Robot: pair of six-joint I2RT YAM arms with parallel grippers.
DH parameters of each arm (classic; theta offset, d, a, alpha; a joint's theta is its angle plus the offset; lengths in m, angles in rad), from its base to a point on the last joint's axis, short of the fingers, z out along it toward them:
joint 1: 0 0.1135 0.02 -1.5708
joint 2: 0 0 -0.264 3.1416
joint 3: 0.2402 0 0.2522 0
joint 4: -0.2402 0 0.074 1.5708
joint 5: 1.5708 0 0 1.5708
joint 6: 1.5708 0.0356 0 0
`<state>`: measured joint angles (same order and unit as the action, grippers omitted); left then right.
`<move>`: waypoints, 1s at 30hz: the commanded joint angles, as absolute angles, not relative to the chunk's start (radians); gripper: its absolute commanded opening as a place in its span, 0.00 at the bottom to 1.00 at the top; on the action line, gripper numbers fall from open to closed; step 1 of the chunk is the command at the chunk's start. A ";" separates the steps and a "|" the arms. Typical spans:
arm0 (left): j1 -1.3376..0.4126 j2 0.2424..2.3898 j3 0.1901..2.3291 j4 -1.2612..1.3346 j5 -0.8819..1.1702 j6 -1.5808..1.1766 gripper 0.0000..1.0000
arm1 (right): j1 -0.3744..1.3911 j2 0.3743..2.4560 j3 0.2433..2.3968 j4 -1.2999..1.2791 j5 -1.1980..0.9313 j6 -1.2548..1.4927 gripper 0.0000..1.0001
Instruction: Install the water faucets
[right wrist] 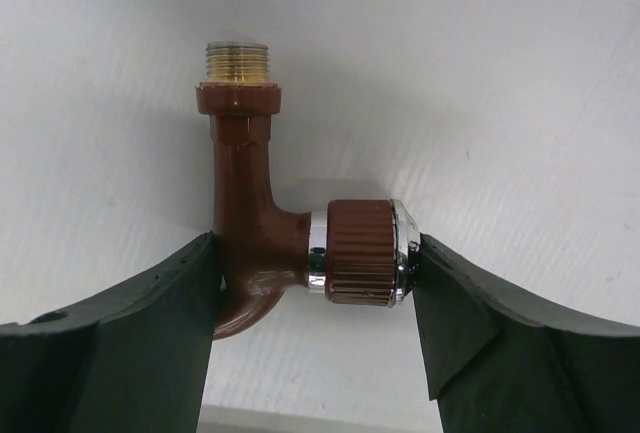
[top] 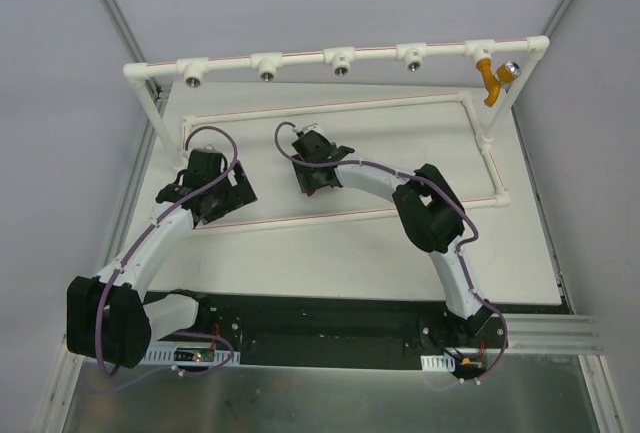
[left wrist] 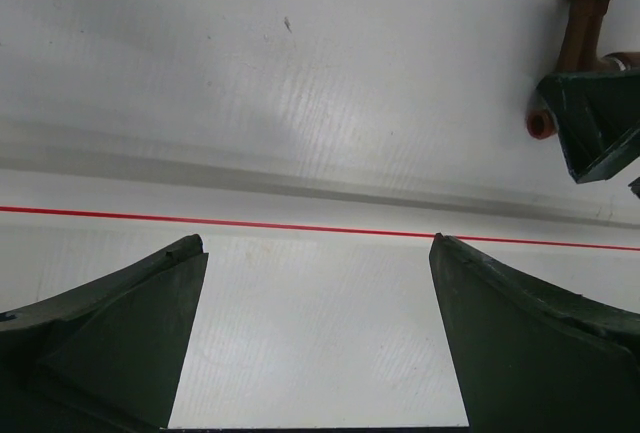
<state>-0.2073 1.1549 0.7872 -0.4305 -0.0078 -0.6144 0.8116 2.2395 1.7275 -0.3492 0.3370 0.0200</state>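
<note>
Pinching the brown faucet (right wrist: 245,193) end to end looks risky to us. One finger of the right hand (right wrist: 315,253) meets the curved elbow and the other meets the rounded chrome cap (right wrist: 405,253). Both faces are slick, so we judge the tap could pivot or pop out on lifting. A tilted brass thread (right wrist: 238,61) would then meet a socket (top: 341,66) on the white pipe rail (top: 300,58) crooked and might jam.

The right hand is partly closed, both fingers touching the faucet, which lies flat on the surface (right wrist: 500,73). We cannot tell how firm the hold is. The left hand (left wrist: 318,253) hangs spread wide over a red line (left wrist: 100,213), holding nothing. The orange-yellow faucet (top: 489,77) already sits at the rail's right end.
</note>
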 commanded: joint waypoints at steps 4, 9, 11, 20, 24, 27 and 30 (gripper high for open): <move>-0.198 1.052 0.811 -0.400 0.077 -0.664 0.99 | 0.804 1.961 1.488 -0.259 0.178 0.086 0.06; -0.198 0.982 0.811 -0.376 0.158 -0.762 0.99 | 0.808 1.775 1.347 -0.196 0.011 0.133 0.05; -0.199 0.954 0.804 -0.368 0.193 -0.808 0.99 | 0.815 1.697 1.274 -0.158 -0.063 0.172 0.05; -0.224 0.772 0.608 -0.077 0.310 -1.109 0.99 | 0.847 1.413 0.964 0.075 -0.261 0.412 0.05; -0.299 0.724 0.535 0.096 0.279 -1.181 0.99 | 0.870 1.327 0.878 0.187 -0.305 0.520 0.05; -0.394 0.735 0.526 0.173 0.227 -1.186 0.99 | 0.882 1.284 0.848 0.209 -0.331 0.578 0.06; -0.486 0.764 0.526 0.251 0.184 -1.186 0.99 | 0.890 1.244 0.807 0.256 -0.345 0.639 0.06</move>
<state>-0.3969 0.7460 0.5270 0.0422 0.2420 -1.1439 0.8776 1.3308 0.8349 0.0929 -0.2825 0.5098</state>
